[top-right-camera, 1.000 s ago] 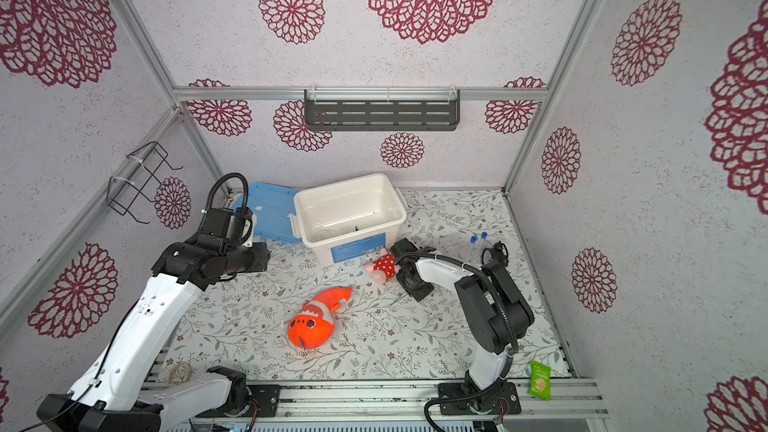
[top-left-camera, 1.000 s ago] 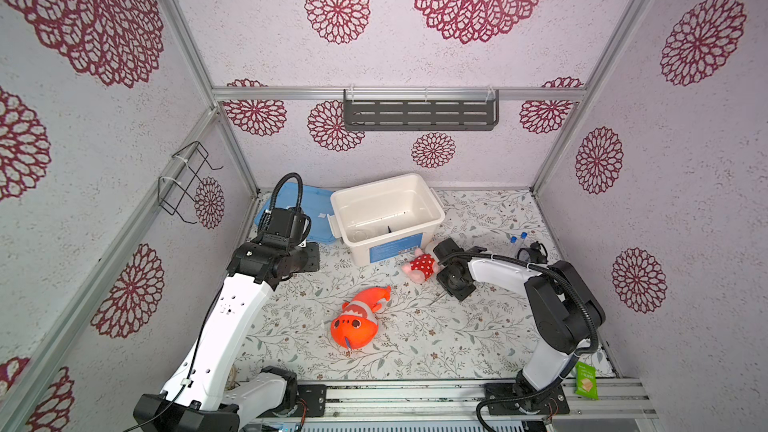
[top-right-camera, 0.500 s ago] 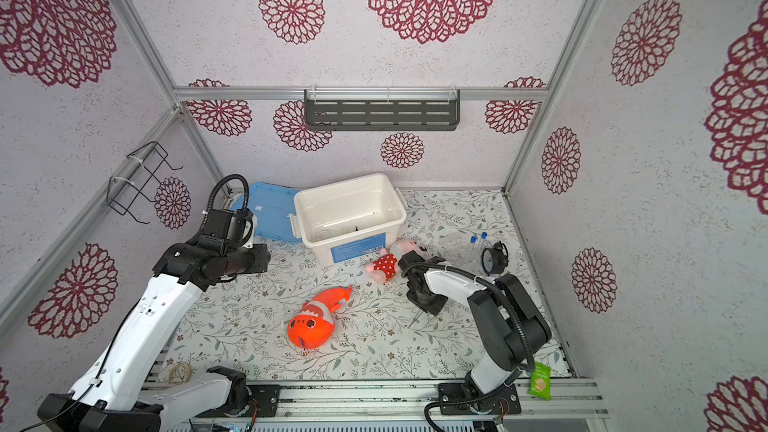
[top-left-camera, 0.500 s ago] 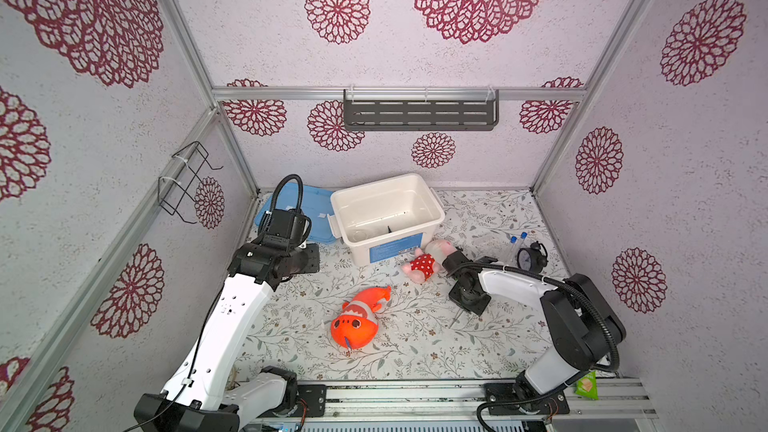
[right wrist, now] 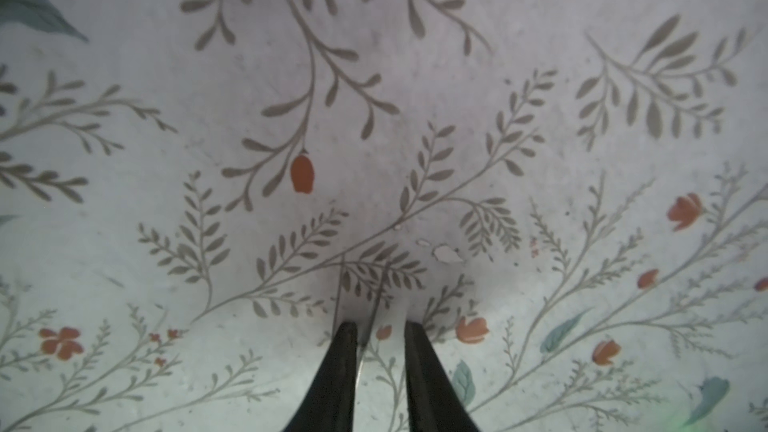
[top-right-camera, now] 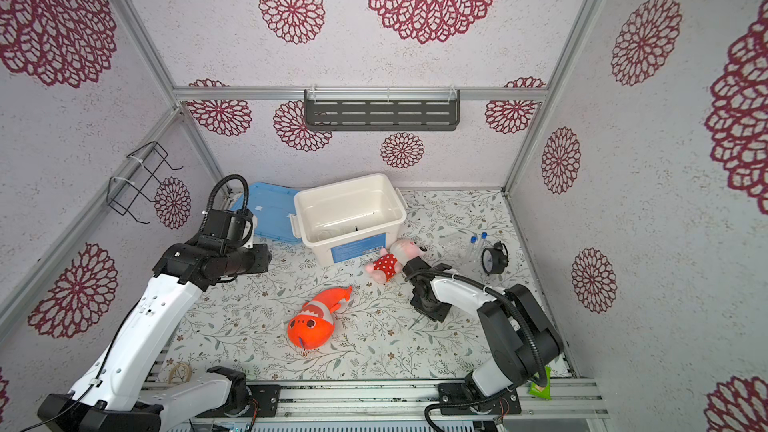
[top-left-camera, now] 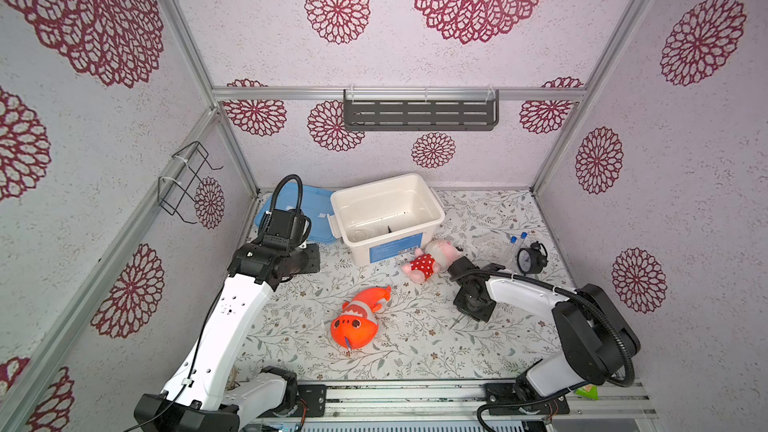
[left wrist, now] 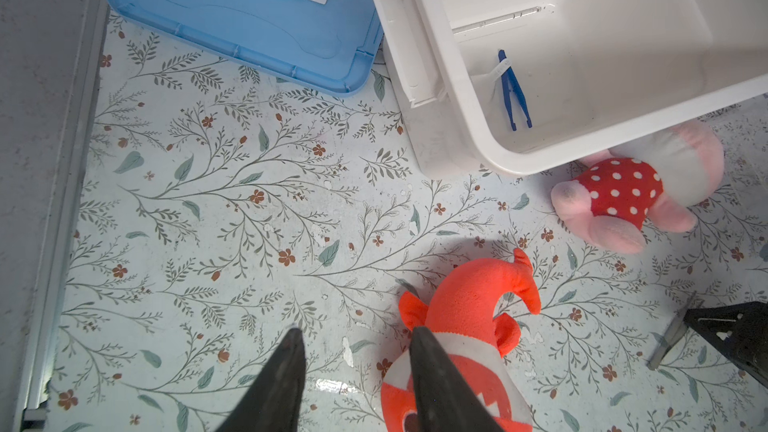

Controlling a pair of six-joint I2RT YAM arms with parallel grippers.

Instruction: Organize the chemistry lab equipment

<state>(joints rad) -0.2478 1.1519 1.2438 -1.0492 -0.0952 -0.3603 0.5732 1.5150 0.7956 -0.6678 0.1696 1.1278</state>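
My right gripper (right wrist: 380, 324) hangs low over the flowered mat, right of centre in both top views (top-left-camera: 468, 317) (top-right-camera: 428, 314). Its jaws stand slightly apart, so it is open. A slim metal tool (right wrist: 376, 301) leans against one finger and slants out toward the mat (top-left-camera: 456, 322) (left wrist: 667, 344). My left gripper (left wrist: 356, 329) is open and empty, above the mat beside the orange fish. The white bin (top-left-camera: 432, 218) holds dark blue tweezers (left wrist: 513, 93), a thin white rod (left wrist: 494, 20) and clear round glassware (top-left-camera: 358, 236). Two blue-capped tubes (top-left-camera: 515, 247) lie at the right.
An orange plush fish (top-left-camera: 359, 317) lies mid-mat. A pink doll in a red dotted dress (top-left-camera: 428, 261) lies against the bin's front. A blue lid (top-left-camera: 316, 209) is left of the bin and a black alarm clock (top-left-camera: 530, 259) is by the tubes.
My right arm has swung from beside the doll toward the front, low over the mat with the metal tool. Its jaws have parted. The left arm has barely moved.
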